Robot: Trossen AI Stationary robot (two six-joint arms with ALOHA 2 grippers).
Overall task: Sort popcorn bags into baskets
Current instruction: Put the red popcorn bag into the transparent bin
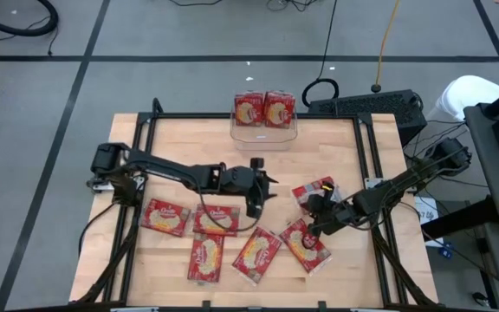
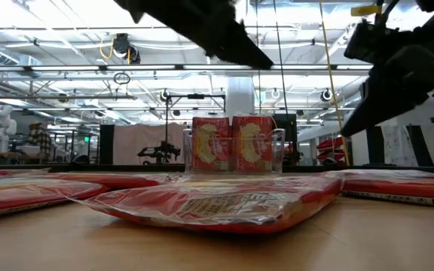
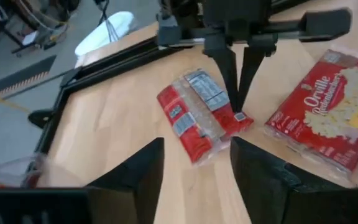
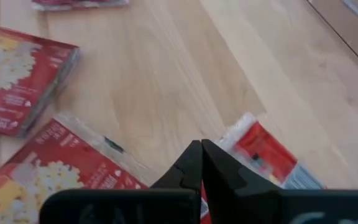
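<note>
We see our right gripper (image 4: 201,152) pinched closed, empty, above a back-up popcorn bag (image 1: 314,191). Our left gripper (image 3: 194,163) hangs open, facing that bag.

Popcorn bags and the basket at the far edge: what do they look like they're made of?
Popcorn bags: seemingly a glossy clear plastic wrap over red printed packets, judging by the glare and crinkles. Basket: clear, apparently rigid plastic; two packets show through its walls.
</note>
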